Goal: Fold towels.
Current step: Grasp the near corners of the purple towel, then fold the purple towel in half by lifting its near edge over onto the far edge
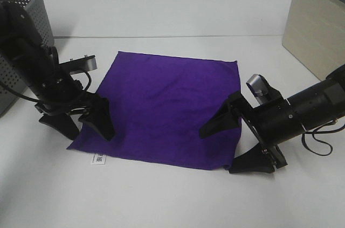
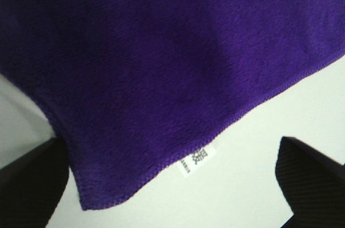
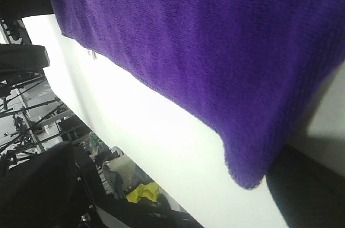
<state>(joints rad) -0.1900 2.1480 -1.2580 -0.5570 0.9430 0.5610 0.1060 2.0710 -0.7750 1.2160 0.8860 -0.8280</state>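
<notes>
Two grippers stand spread wide at the two near corners of the towel (image 1: 161, 104), neither one pinching anything. The purple cloth lies flat and unfolded in the middle of the counter (image 1: 172, 201). One hem runs along the counter's near edge, and its white label (image 1: 99, 158) sticks out of that hem close to the near-left corner.

The left gripper (image 1: 90, 135) straddles that near-left corner, one finger over the cloth and the other out on bare counter. The left wrist view shows the corner lying in the gap between the fingers (image 2: 32, 185). The right gripper (image 1: 218, 150) brackets the near-right corner the same way.

The towel is roughly square, so no axis dominates. What matters is the near hem stretched between the two grippers, each arm nearest its own corner. By my judgement nothing of the fold is done yet. The likely next step is to pinch both corners together and carry them toward the counter's far edge. Whether any fingertip touches the cloth, I cannot tell.
</notes>
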